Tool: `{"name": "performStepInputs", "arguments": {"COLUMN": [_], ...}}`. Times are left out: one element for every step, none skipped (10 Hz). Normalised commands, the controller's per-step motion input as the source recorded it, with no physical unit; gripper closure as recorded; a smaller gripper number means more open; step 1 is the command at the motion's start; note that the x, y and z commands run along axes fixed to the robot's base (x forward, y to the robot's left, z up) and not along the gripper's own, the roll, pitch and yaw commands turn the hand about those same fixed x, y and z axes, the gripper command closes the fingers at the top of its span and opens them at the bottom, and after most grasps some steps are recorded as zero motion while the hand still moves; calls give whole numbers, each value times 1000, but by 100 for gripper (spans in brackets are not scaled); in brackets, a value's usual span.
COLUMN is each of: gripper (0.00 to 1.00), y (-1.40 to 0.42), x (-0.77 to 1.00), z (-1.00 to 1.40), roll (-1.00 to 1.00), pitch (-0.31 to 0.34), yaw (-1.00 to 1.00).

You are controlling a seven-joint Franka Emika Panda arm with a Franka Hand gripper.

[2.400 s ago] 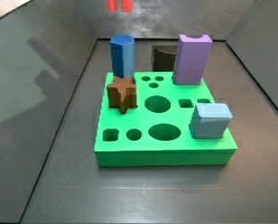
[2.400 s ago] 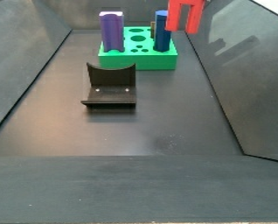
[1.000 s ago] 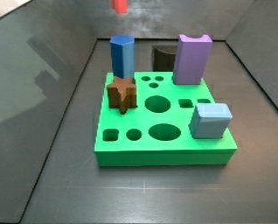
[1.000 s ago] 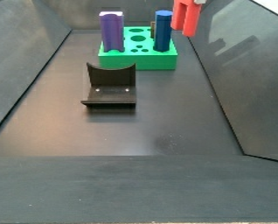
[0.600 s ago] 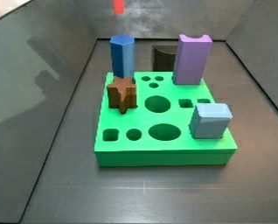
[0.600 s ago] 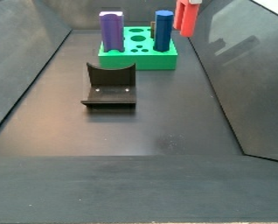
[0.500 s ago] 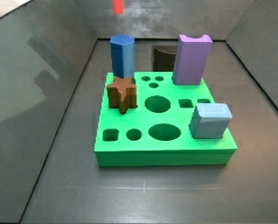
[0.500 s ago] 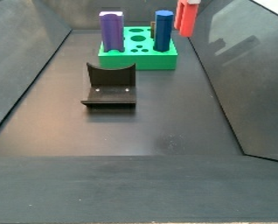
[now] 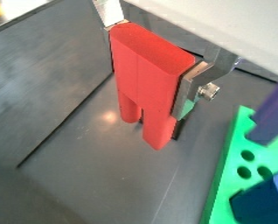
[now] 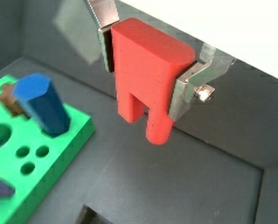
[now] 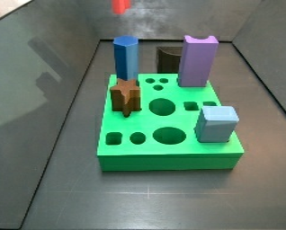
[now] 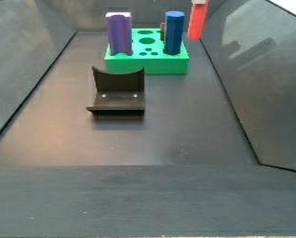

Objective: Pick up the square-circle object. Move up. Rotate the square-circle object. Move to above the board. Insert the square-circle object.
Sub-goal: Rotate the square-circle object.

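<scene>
Now the tool (image 9: 153, 74) grips the red block (image 9: 146, 83) between its plates, stubs pointing down, high over the floor beside the board (image 9: 240, 179).

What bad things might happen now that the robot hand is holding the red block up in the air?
1. The hand pinches the square-circle object only near its upper part, so it might tilt or slip on the way.
2. It hangs beside the board, not over it, close to the blue column; moving across, its stubs might bump that column.
3. The purple block, brown star and light-blue cube crowd the board, so lining up a free hole might be hard.
</scene>
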Motion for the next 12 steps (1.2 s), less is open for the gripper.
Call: {"name": "performStepInputs", "arguments": {"gripper": [100,100,100,100,100,100,100,100,100,100,100,100], "y": [12,13,13,0,1,2,4,5,6,7,7,8], "x": [46,46,46,0,0,1,2,4,4,5,5,6], "z": [-13,-13,-13,0,0,2,3,4,5,6,6,7], "roll": [-4,-5,-5,-2,-2,-3,-3,-3,-3,-4,-4,-5], "pitch": [48,54,61,26,27,29,30,33,35,39,42,49], "yaw": [-1000,-1000,-1000,-1000,-1000,-1000,-1000,-1000,-1000,-1000,-1000,-1000]}}
